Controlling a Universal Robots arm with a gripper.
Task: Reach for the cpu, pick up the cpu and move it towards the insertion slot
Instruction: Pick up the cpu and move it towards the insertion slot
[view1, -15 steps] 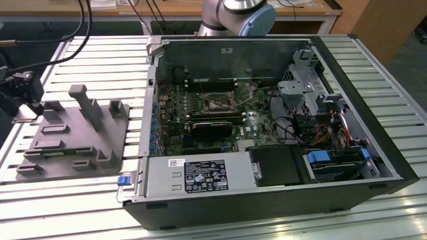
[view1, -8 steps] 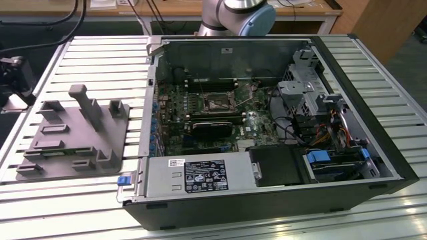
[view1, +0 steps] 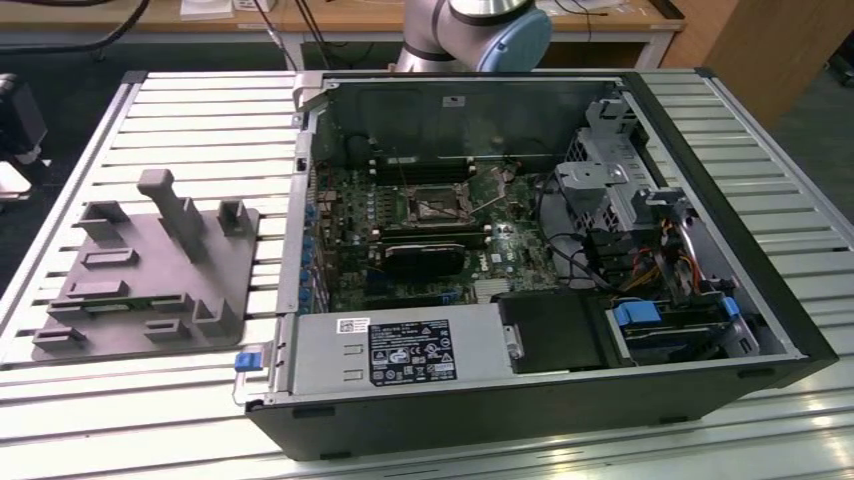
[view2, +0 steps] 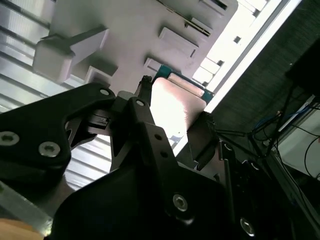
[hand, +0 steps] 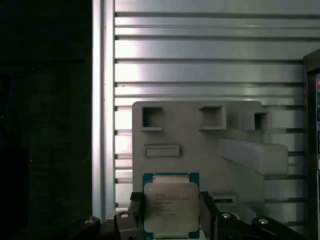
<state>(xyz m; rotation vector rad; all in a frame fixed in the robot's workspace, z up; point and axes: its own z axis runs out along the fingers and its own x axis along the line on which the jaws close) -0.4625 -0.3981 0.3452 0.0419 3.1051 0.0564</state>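
- Gripper (hand: 171, 223) clamps the cpu (hand: 171, 205) by opposite edges, flat, likely for level seating.
- Target insertion slot (view1: 437, 208) sits inside the computer case (view1: 694, 250), to the exterior view's right of the fixture plate (view1: 147, 290).

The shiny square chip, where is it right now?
In both wrist views the silvery square metal cpu sits gripped between the black fingers, with the grey plastic fixture block behind it.

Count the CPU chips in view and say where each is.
1. The cpu sits at the gripper, over the grey fixture plate, in both wrist views. Others may be hidden inside the case.
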